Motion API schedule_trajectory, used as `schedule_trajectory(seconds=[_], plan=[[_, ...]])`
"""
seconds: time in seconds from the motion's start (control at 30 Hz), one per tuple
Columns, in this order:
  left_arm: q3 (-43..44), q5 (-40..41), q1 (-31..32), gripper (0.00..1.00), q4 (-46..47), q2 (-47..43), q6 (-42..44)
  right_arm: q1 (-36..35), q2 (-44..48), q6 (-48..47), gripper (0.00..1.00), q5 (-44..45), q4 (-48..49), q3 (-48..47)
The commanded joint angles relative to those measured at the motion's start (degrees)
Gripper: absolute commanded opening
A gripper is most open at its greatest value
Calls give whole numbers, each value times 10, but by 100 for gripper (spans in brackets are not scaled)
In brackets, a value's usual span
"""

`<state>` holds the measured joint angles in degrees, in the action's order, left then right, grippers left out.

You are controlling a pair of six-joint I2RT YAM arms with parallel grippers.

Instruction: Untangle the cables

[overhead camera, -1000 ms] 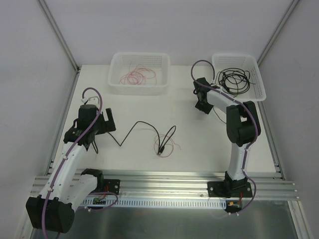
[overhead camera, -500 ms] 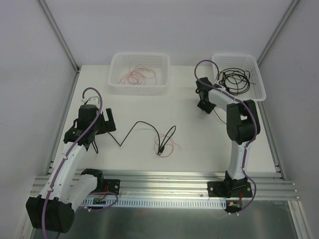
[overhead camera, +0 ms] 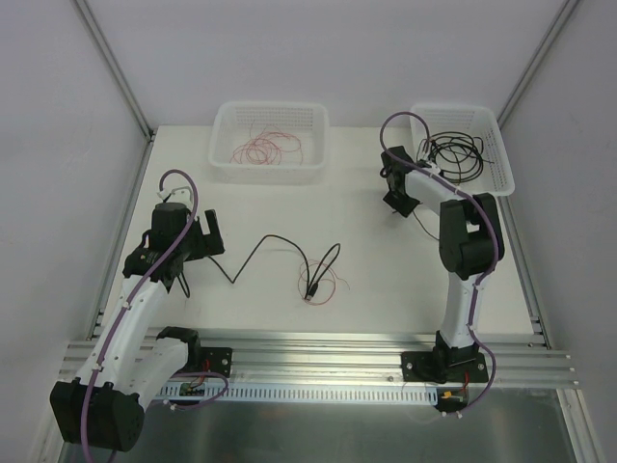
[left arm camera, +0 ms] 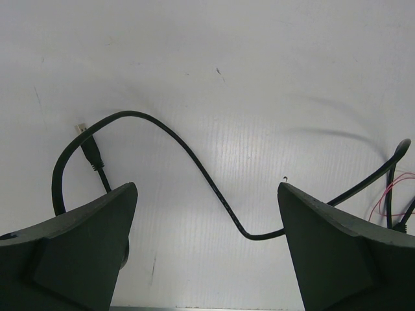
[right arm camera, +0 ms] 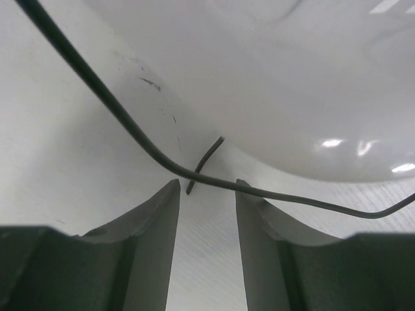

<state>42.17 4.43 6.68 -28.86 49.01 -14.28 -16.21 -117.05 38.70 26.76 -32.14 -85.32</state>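
White table (overhead camera: 289,198) below: left pincer (left arm camera: 207,194) gapes empty (arm (overhead camera: 145,289) bent low), right pincer (right arm camera: 207,188) barely parted, arm (overhead camera: 465,246) outstretched.

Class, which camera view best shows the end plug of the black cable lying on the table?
Left wrist: the plug lies close and sharp, metal tip showing. Top external shows most of the cable, but its plug cannot be made out beside the left arm. Right wrist misses it.

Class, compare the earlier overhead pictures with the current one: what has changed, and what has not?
The right gripper shifted slightly rightward, toward the right basket; nothing was grasped or released. The left gripper and the table cables stayed put.
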Motion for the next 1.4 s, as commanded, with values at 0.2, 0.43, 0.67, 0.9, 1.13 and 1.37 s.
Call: schedule_trajectory(seconds=[0.2,0.43,0.67,0.9,1.13,1.37], plan=[[-6,-15,-3,91,14,-12,1,12,-20,38,43,6,-42,-33],[-5,-18,-3,91,14,-14,1,11,-40,31,43,8,-87,-70],[-6,-16,-3,91,14,-17,2,11,-30,27,27,-2,-93,-52],[-7,-12,-3,91,14,-21,2,9,8,37,1,-8,-79,-2],[-7,-13,-3,91,14,-19,1,-15,99,24,1,-13,-50,112],[-7,-13,-3,91,14,-20,2,-38,231,-40,1,14,-59,175]])
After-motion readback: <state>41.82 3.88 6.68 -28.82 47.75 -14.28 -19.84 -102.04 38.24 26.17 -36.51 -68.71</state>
